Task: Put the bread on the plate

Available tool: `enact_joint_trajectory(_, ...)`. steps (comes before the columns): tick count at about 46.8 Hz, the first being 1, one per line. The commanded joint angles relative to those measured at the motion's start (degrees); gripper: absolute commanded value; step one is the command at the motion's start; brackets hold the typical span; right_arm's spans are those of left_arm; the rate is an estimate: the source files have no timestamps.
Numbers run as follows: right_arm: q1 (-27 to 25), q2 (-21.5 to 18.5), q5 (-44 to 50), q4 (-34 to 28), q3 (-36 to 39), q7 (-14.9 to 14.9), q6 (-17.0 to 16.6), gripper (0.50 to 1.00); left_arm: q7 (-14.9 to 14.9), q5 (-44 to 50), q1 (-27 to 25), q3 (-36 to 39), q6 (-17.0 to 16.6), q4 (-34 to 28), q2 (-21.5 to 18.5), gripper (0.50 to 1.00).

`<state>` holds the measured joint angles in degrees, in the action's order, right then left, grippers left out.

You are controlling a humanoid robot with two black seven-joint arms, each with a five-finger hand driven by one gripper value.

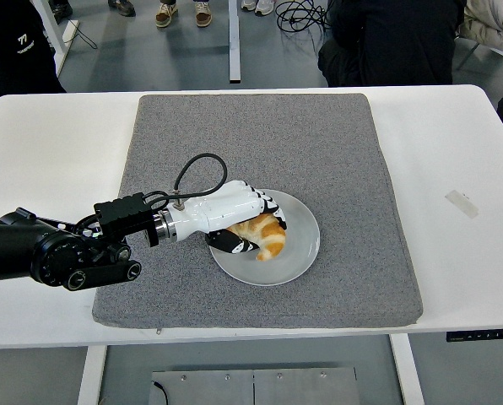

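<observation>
Bread: a golden croissant-like piece (264, 235) just left of frame centre, over the left half of the plate and low enough that it looks to be resting on it, though contact is hard to confirm
Plate: white, round (302, 245), in the middle of the grey mat (336, 152), which covers the centre of the white table (49, 135)
Left hand: white-shelled (239, 221), reaching in from the left edge, fingers curled over the bread's top and thumb tucked under its near side, so it has the bread in its grasp
Right hand: not visible
Handling: probably light, soft and flaky; a hard squeeze would crush it, so a loose hold across its thick middle seems best
Judgement: the bread seems ready to be let go; opening the fingers slowly should avoid dragging it off the plate
</observation>
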<state>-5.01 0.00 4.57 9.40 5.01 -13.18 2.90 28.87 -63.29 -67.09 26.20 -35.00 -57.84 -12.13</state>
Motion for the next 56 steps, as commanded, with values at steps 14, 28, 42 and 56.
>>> enact_joint_trajectory(14,0.0,0.0,0.0,-0.1,0.0,0.0,0.0,1.0,0.1,0.0,0.8,0.0,0.0,0.9,0.0,0.5)
enact_joint_trajectory(28,0.0,0.0,0.0,-0.1,0.0,0.0,0.0,1.0,0.1,0.1,1.2,-0.1,0.0,1.0,0.0,0.5)
enact_joint_trajectory(42,0.0,0.0,0.0,0.0,0.0,0.0,0.0,1.0,2.2,0.3,1.2,-0.2,0.0,1.0,0.0,0.886)
enact_joint_trajectory(56,0.0,0.0,0.0,-0.1,0.0,0.0,0.0,1.0,2.5,0.4,1.2,-0.2,0.0,0.9,0.0,0.966)
